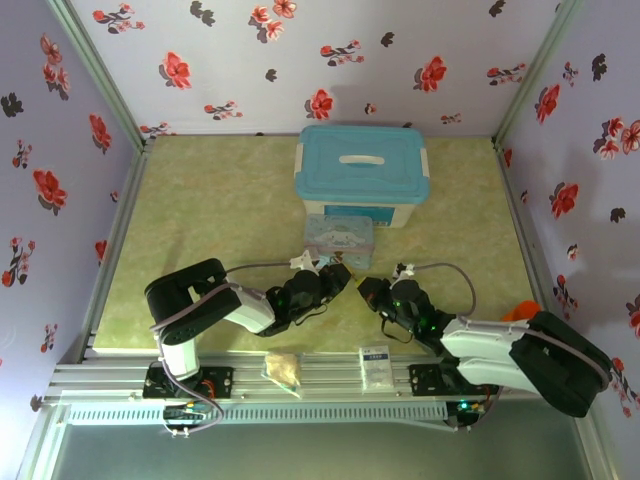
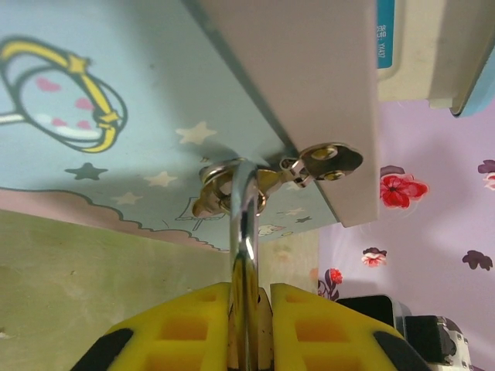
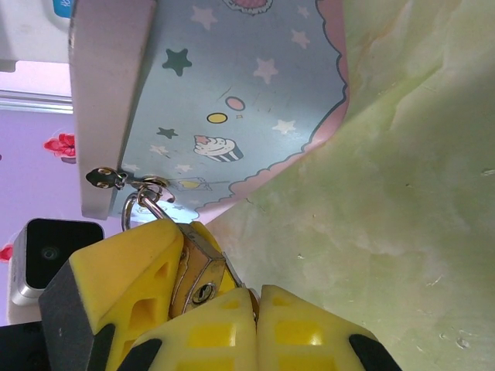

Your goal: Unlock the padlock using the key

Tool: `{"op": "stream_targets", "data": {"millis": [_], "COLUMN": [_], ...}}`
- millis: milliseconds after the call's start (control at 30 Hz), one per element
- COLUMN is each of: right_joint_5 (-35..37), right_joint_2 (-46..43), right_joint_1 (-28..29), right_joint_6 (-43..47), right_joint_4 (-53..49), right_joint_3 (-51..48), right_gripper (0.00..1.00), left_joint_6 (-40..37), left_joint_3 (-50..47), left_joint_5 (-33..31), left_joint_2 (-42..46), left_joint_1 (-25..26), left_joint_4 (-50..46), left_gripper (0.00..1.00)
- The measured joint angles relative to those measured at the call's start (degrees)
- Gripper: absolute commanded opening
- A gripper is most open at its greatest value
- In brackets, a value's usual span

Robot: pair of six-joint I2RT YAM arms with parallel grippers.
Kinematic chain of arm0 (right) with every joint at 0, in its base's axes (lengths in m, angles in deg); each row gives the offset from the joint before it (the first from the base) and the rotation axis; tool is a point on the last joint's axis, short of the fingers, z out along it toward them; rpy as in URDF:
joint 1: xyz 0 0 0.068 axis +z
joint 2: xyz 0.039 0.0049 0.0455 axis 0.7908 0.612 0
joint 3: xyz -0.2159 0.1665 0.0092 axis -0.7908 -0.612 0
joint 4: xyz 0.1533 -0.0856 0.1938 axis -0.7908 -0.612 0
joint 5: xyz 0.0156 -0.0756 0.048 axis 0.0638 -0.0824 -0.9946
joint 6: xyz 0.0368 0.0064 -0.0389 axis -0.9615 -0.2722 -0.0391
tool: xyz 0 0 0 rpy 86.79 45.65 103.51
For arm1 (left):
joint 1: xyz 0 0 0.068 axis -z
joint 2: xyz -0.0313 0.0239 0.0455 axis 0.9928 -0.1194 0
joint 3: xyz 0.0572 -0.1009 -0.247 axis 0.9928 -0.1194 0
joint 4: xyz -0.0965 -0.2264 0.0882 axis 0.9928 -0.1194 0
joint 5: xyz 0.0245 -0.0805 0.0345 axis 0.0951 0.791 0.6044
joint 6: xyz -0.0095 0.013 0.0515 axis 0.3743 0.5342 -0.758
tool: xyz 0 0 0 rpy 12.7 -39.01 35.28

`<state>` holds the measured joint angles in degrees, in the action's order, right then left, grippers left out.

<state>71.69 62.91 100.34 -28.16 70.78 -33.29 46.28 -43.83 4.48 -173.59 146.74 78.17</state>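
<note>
From above, at centre frame, just below the cartoon tin (image 1: 340,238) and the blue lidded box (image 1: 362,165): left gripper (image 1: 335,280) and right gripper (image 1: 366,288) tip to tip, low over the green desk (image 1: 220,220).

Through the left wrist camera: clamped narrow on the padlock (image 2: 246,232), yellow pads (image 2: 309,325) either side of its silvery shackle at bottom centre. Shackle upright, hooked through the loop under the tin's hasp (image 2: 329,158) at mid-frame.

Through the right wrist camera: pressed fully together, pad against pad, at bottom centre, right up against the brass body with its keyhole facing the lens. Lower left there: padlock body wedged beside another yellow pad. No telling whether the key sits pinched in that seam.
</note>
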Motion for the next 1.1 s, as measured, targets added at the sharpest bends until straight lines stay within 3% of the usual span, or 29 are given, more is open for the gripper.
{"op": "stream_targets", "data": {"millis": [267,1100], "right_joint_5": [0.17,1.73], "right_joint_2": [1.92,-11.04], "right_joint_1": [0.33,0.63], "right_joint_6": [0.02,0.50], "right_joint_4": [2.91,-7.19], "right_joint_3": [0.04,-1.62], "right_gripper": [0.00,0.00], "left_joint_6": [0.15,0.13], "left_joint_3": [0.00,0.70], "left_joint_5": [0.13,0.59], "left_joint_2": [0.00,-0.02], "left_joint_1": [-0.11,-0.39], "left_joint_4": [0.15,0.39], "left_gripper": [0.00,0.00]}}
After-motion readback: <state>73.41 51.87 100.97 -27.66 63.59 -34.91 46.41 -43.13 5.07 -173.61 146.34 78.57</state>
